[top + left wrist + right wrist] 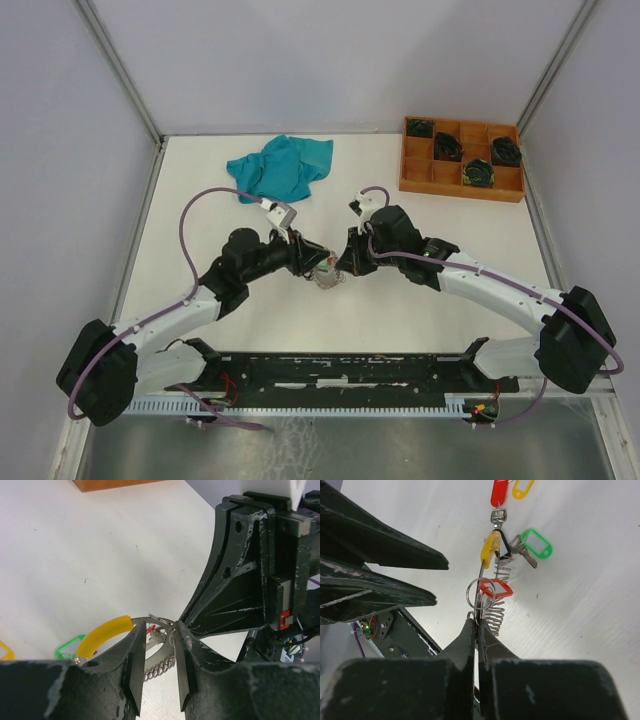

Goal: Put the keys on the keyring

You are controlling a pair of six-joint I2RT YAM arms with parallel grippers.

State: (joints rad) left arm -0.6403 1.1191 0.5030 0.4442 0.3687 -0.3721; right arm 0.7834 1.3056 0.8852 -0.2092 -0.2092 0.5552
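Note:
The keyring (pixel 106 634), a thin silvery wire ring with a yellow sleeve, hangs just above the table's middle (pixel 326 277) between both grippers. My right gripper (pixel 476 623) is shut on its wire, edge-on below the yellow sleeve (pixel 490 547). Keys dangle around it: a red-tagged one (pixel 496 590) by my fingertips, a green-tagged one (pixel 536 543), and red (pixel 499 491) and yellow (pixel 522 487) tags farther off. My left gripper (pixel 159 629) is open, its fingers stopping short of the ring with nothing between them. The right gripper's black fingers (pixel 235 590) stand close beside it.
A teal cloth (pixel 280 165) lies at the back left. A wooden compartment tray (pixel 420 165) with dark coiled bundles stands at the back right. A black rail (pixel 350 368) runs along the near edge between the arm bases.

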